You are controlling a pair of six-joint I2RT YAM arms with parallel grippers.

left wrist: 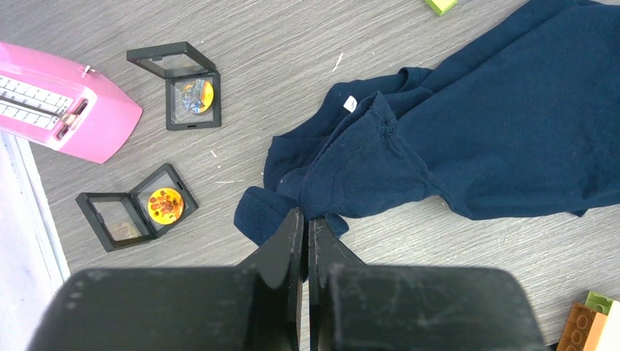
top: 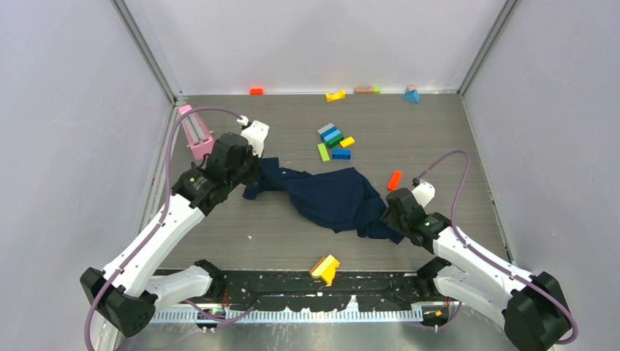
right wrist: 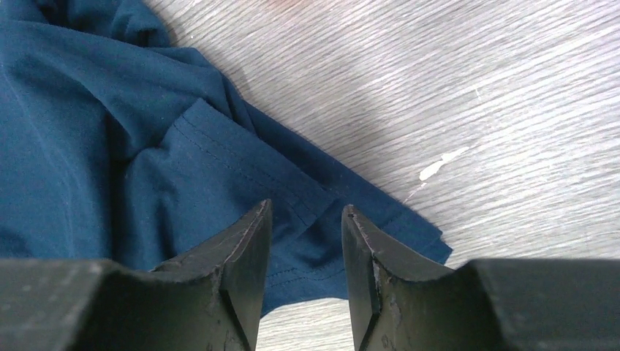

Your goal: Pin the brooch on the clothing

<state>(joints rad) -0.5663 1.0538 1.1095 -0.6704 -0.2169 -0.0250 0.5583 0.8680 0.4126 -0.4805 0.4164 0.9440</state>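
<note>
Right claw [right wrist: 305, 212] over rumpled navy shirt [right wrist: 110, 146]

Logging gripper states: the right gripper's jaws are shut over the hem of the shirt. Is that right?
Not quite. On the right gripper the jaws stand open, not shut, over the hem of the shirt. The right wrist view shows the gap between them.

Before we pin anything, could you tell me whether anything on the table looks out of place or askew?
The clothing lies crumpled and twisted diagonally on the table, not spread flat. The brooch sits in an open black case beside it. Nothing looks damaged.
</note>
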